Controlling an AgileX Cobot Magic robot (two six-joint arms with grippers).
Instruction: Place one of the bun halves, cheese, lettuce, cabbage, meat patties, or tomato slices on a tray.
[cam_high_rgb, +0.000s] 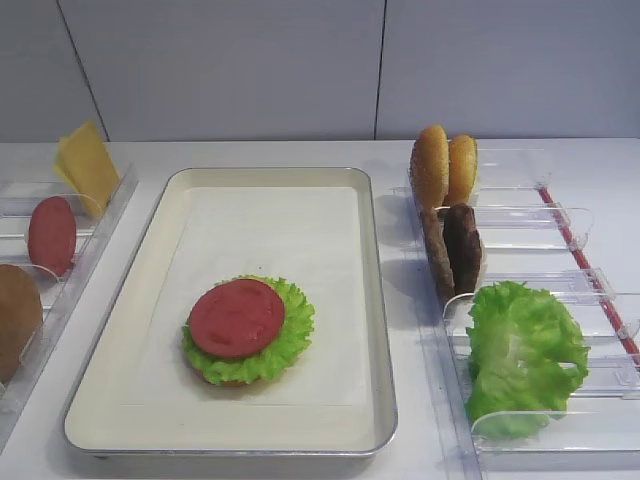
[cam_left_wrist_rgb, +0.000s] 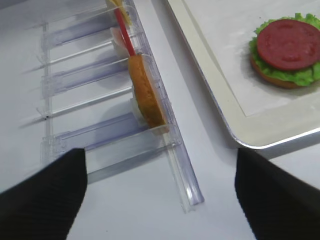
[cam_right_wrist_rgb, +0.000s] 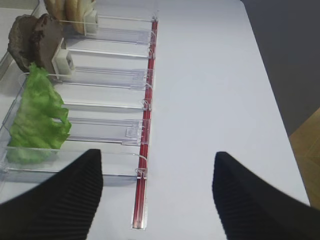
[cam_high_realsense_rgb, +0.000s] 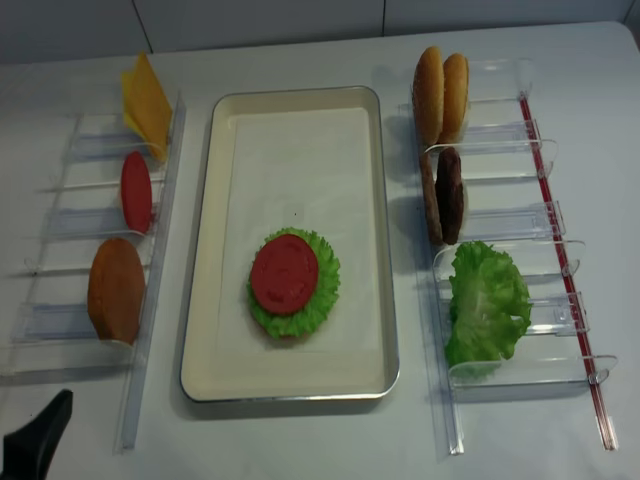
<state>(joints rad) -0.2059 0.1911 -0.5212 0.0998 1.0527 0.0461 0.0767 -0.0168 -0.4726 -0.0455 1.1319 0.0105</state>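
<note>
On the cream tray (cam_high_rgb: 375, 300) a tomato slice (cam_high_rgb: 237, 317) lies on lettuce (cam_high_rgb: 290, 345) over a bun half (cam_left_wrist_rgb: 272, 80). The left bins hold cheese (cam_high_realsense_rgb: 146, 100), another tomato slice (cam_high_realsense_rgb: 136, 191) and a bun half (cam_high_realsense_rgb: 116, 290). In the right bins stand two bun halves (cam_high_realsense_rgb: 440, 92), meat patties (cam_high_realsense_rgb: 443, 195) and lettuce (cam_high_realsense_rgb: 487, 300). Cabbage is out of view. My left gripper (cam_left_wrist_rgb: 160, 200) is open and empty over the table near the left bins' front end. My right gripper (cam_right_wrist_rgb: 157, 195) is open and empty beside the right bins' near end.
Clear plastic divider bins (cam_high_realsense_rgb: 70, 225) flank the tray on the left, and a second set (cam_high_realsense_rgb: 520, 220) with a red strip (cam_right_wrist_rgb: 146, 145) stands on the right. One black finger (cam_high_realsense_rgb: 38, 440) of the left gripper shows at the lower left corner of the realsense view.
</note>
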